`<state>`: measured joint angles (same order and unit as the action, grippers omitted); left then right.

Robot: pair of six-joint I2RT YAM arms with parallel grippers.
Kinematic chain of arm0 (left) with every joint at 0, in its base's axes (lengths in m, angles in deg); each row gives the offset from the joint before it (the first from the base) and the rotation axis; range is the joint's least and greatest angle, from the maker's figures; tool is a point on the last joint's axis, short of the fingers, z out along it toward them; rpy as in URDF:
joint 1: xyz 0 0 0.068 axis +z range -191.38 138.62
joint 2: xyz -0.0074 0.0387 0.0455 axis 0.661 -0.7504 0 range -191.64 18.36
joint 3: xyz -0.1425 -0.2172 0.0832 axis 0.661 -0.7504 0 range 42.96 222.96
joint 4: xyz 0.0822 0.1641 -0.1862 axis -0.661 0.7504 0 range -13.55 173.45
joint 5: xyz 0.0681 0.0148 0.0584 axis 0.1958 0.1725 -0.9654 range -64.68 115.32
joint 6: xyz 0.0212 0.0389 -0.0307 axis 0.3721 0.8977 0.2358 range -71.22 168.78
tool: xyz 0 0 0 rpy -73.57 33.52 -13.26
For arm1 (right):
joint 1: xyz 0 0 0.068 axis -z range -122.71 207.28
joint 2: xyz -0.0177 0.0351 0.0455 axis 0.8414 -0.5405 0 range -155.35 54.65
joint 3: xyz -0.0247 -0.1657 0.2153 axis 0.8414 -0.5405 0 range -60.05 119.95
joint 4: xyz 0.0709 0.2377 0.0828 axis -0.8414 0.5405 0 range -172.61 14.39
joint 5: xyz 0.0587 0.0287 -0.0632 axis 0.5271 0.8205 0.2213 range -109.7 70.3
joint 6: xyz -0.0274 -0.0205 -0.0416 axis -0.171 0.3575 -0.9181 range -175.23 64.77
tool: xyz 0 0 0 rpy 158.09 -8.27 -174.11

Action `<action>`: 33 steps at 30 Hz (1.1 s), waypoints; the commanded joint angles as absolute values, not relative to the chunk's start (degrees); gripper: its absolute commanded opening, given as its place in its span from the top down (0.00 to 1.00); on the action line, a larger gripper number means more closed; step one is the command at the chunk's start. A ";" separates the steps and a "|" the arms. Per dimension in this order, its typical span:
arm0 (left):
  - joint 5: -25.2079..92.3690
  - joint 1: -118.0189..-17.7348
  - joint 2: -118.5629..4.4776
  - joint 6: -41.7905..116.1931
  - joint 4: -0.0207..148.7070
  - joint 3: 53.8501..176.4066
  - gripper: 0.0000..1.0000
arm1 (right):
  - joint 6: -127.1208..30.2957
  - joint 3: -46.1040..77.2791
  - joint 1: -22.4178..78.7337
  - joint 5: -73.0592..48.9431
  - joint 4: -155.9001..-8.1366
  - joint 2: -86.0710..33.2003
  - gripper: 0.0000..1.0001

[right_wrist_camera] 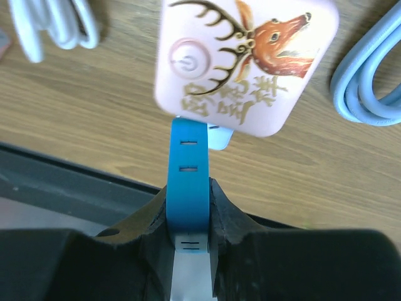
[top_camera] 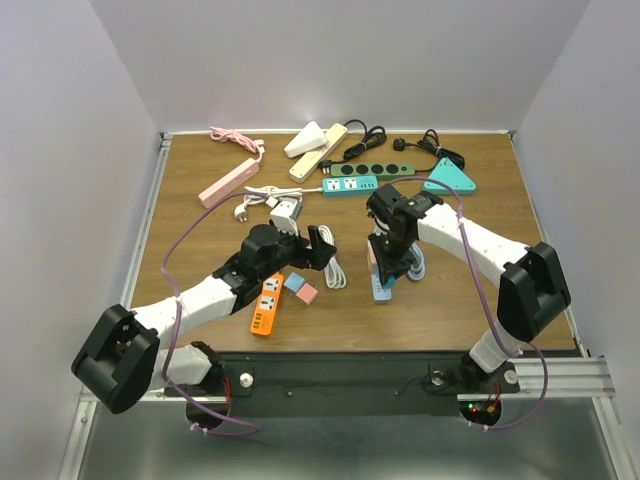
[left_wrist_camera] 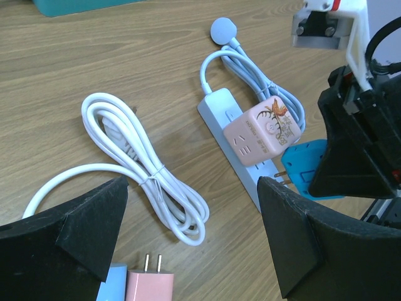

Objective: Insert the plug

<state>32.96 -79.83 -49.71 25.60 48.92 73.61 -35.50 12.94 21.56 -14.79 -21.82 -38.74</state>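
Fingers point(right_wrist_camera: 232, 229) of the right gripper point(right_wrist_camera: 188, 197) are clamped on the flat sides of the blue plug point(right_wrist_camera: 188, 169), which sticks out edge-on ahead of them. Its far end meets the lower edge of a pink cube point(right_wrist_camera: 244, 63) printed with a deer.

In the left wrist view, the plug's two prongs point at the side of the light-blue strip point(left_wrist_camera: 219, 113), just beside the cube, which sits on top of that strip. Whether the prongs are in a socket cannot be told. The cube crowds the end of the strip where the plug comes in. The strip's blue cord point(left_wrist_camera: 254, 70) loops along its far side and ends in a round head point(left_wrist_camera: 223, 29).

Fingers of the left gripper point(left_wrist_camera: 193, 207) are spread wide and hold nothing. They hover above the table point(top_camera: 470, 300), and a tied white cord point(left_wrist_camera: 138, 163) lies between and beyond them. At the near edge of that view a pink plug point(left_wrist_camera: 150, 285) stands with two prongs up, touching a blue block point(left_wrist_camera: 113, 282).

From above, both grippers are near each other at mid-table, and an orange strip point(top_camera: 266, 305) lies beside the left forearm. Farther back lie a teal strip point(top_camera: 350, 185), a dark green strip point(top_camera: 375, 168), a teal triangle point(top_camera: 450, 178), a pink strip point(top_camera: 230, 183) and a cream strip point(top_camera: 318, 150), all well apart from the held plug.
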 commanded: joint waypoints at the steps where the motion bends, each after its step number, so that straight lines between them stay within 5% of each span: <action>1: 32.88 -79.43 -47.82 26.11 47.27 74.25 0.05 | -35.19 16.07 21.07 -15.57 -19.86 -38.69 1.00; 33: 33.23 -79.52 -47.12 26.11 47.27 73.81 0.05 | -32.46 9.74 19.49 -14.95 -24.17 -38.52 1.00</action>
